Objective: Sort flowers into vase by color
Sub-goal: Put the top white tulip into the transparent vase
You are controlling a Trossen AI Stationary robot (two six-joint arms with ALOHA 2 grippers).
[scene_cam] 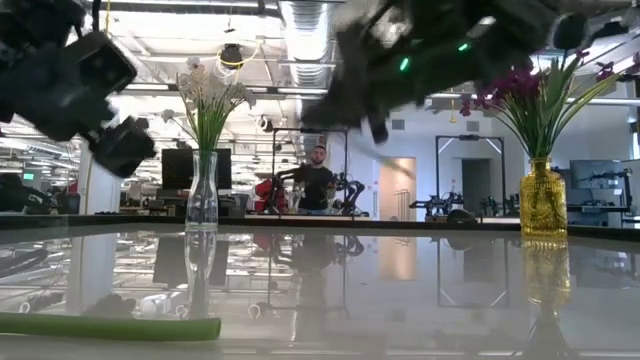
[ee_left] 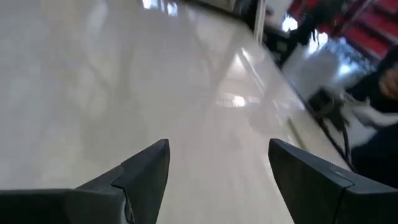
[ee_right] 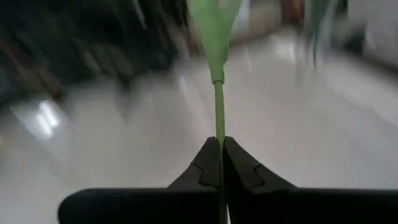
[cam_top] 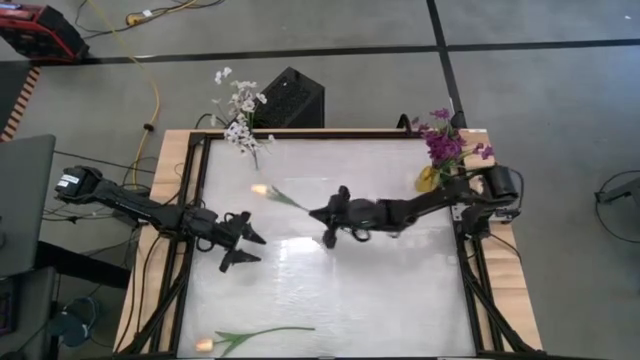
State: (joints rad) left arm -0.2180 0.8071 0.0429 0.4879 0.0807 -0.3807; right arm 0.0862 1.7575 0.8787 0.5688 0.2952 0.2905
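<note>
My right gripper [cam_top: 316, 212] hovers over the table's middle, shut on a peach tulip [cam_top: 258, 190] whose stem [ee_right: 218, 106] sticks out past its fingertips [ee_right: 220, 142]. My left gripper [cam_top: 250, 248] is open over the table's left part, holding nothing [ee_left: 217, 149]. A second tulip [cam_top: 205, 343] lies flat near the near edge, its stem [scene_cam: 100, 327] on the tabletop. White sprays stand in a clear vase [scene_cam: 202, 190] at the far left. Purple blossoms [cam_top: 443, 145] stand in a yellow vase [scene_cam: 543, 200] at the far right. My right gripper pinches the tulip's thin green stem near its middle between the two fingers. The stem runs straight on from the fingertips, along them, toward the table's far left, with the bud [cam_top: 258, 190] at its outer end. In the low view the gripper [scene_cam: 375, 120] is well above the tabletop.
Glossy white tabletop [cam_top: 380, 300] inside a dark frame with wooden borders. A black box [cam_top: 290, 97] sits beyond the far edge, by the white flowers. A person [scene_cam: 318, 180] sits far back in the room.
</note>
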